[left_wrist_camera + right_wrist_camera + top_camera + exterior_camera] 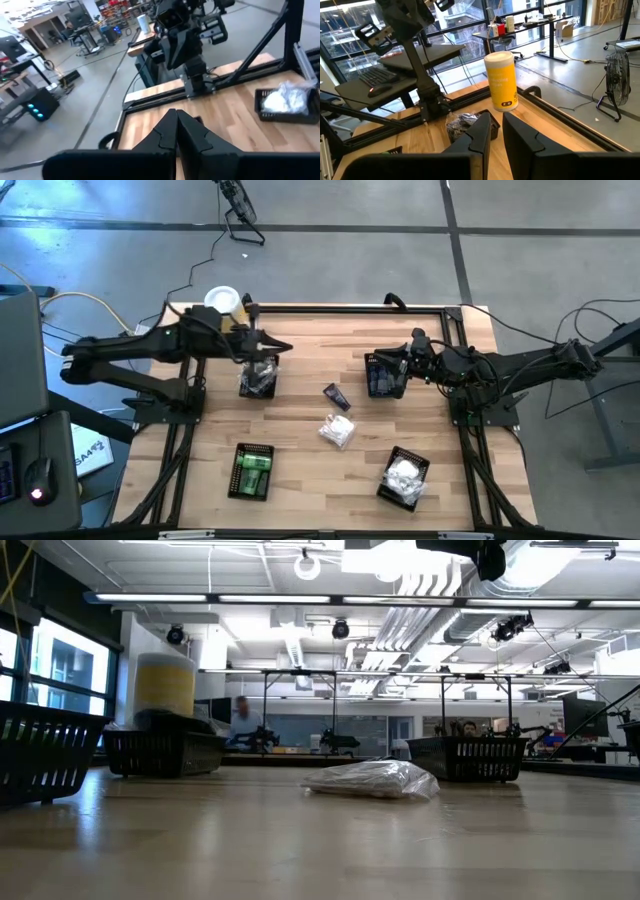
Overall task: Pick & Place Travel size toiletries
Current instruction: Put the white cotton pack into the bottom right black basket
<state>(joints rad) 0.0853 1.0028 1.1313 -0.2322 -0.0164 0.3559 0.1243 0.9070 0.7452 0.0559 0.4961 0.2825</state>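
A silvery-clear packet (337, 430) (372, 780) lies flat on the table's middle, and a dark blue tube (336, 396) lies just beyond it. Four black mesh baskets stand around them. One holds green bottles (251, 471), one white packets (404, 477) (285, 101), one dark blue tubes (385, 377) and one silvery packets (258, 378) (467, 122). My left gripper (285, 346) (176, 120) hangs shut and empty, high above the silvery-packet basket. My right gripper (372, 363) (496, 127) hovers at the tube basket, a narrow gap between its fingers and nothing in it.
A tall yellow canister with a white lid (222, 305) (501, 81) stands at the far left corner behind the left arm. A black frame rail (350, 308) runs along the table's far edge. Bare wood lies between the baskets around the loose packet.
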